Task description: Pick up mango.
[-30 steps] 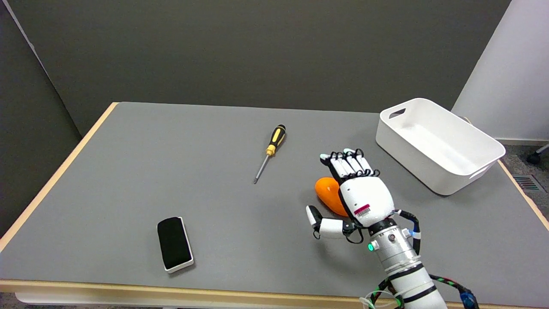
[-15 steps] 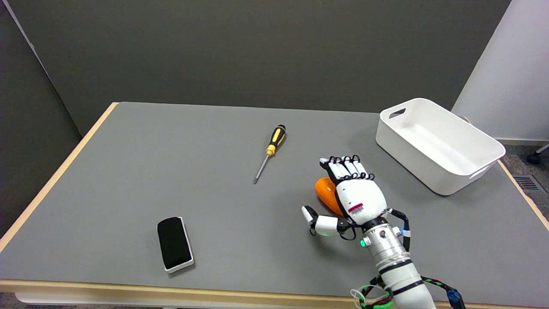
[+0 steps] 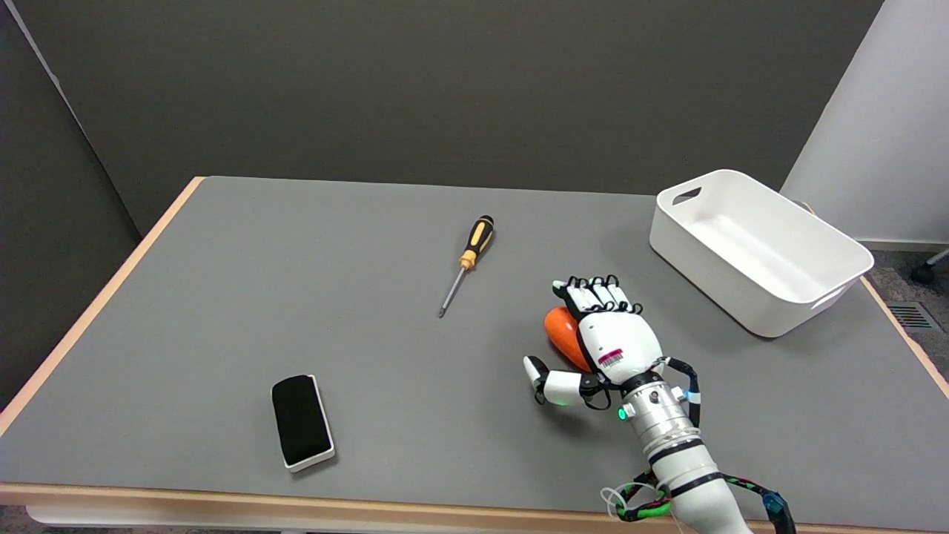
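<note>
- Head view, nearest first: right arm is seen entering from the lower right, wrist angled up and to the left.
- Black eraser block (image 3: 302,421) is seen near the front edge, well apart from the work area.
- Right hand (image 3: 602,337) is placed over the mango (image 3: 561,335), back of the hand toward the camera, fingers (image 3: 593,293) curled down over the far side, thumb (image 3: 545,378) held out on the near-left side, apart from the fruit.
- Hand state: not clenched, nothing lifted; grasp is judged not yet closed. Contact under the palm is hidden and cannot be told.
- Mango is lying on the grey table (image 3: 222,297), mostly covered by the hand; only its left part is visible.
- Screwdriver (image 3: 467,261) is seen farther back to the left, white bin (image 3: 756,248) at the far right; both well clear.
- Risk: smooth rounded fruit could be squeezed out toward the left if the fingers are closed before the thumb is brought against it.
- Risk: fruit could be rolled along the table if the palm is pressed down off-centre.
</note>
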{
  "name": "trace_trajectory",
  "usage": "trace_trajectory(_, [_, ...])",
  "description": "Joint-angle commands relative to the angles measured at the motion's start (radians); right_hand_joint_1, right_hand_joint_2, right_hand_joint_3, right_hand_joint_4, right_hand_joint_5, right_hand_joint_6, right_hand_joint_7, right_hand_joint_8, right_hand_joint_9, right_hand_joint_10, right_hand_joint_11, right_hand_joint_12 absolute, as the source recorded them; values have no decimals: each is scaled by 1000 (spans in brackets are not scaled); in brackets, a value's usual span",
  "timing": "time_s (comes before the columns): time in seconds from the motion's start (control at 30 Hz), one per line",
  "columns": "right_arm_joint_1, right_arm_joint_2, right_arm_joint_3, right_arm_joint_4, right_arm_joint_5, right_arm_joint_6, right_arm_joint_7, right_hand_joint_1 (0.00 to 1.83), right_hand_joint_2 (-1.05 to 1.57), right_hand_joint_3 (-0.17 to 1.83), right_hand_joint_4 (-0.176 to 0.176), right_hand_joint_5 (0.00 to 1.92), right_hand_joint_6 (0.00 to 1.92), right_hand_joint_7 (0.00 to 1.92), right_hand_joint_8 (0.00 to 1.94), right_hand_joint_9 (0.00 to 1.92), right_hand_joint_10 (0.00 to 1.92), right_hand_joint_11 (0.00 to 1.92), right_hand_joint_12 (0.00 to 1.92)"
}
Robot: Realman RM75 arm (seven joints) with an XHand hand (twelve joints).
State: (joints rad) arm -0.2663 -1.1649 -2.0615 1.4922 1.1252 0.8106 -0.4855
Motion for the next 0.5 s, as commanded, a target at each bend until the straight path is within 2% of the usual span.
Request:
trace_trajectory(0.03, [13, 8, -7, -35, 41, 6, 0, 522, 634, 804, -107, 197, 400, 282, 394, 108, 846, -1, 556])
trace_trajectory(0.17, [13, 8, -9, -36, 37, 25, 0, 596, 671, 817, -128, 226, 437, 364, 460, 250, 990, -1, 609])
trace_trajectory(0.27, [17, 8, -9, -47, 4, 27, 0, 680, 712, 857, -146, 271, 527, 474, 592, 410, 1134, -1, 759])
trace_trajectory(0.33, [22, 8, -11, -61, -45, 27, 2, 724, 757, 884, -156, 335, 661, 555, 711, 497, 1202, -1, 872])
trace_trajectory(0.4, [28, 6, -15, -76, -97, 28, 5, 803, 859, 879, -172, 465, 967, 731, 1016, 665, 1365, 2, 1148])
trace_trajectory(0.47, [35, 1, -16, -87, -140, 29, 15, 1105, 1172, 277, -175, 576, 1437, 672, 1453, 745, 1398, 41, 1265])
trace_trajectory(0.5, [38, -1, -16, -95, -163, 32, 26, 1162, 1226, 171, -176, 599, 1520, 665, 1531, 770, 1409, 60, 1295])
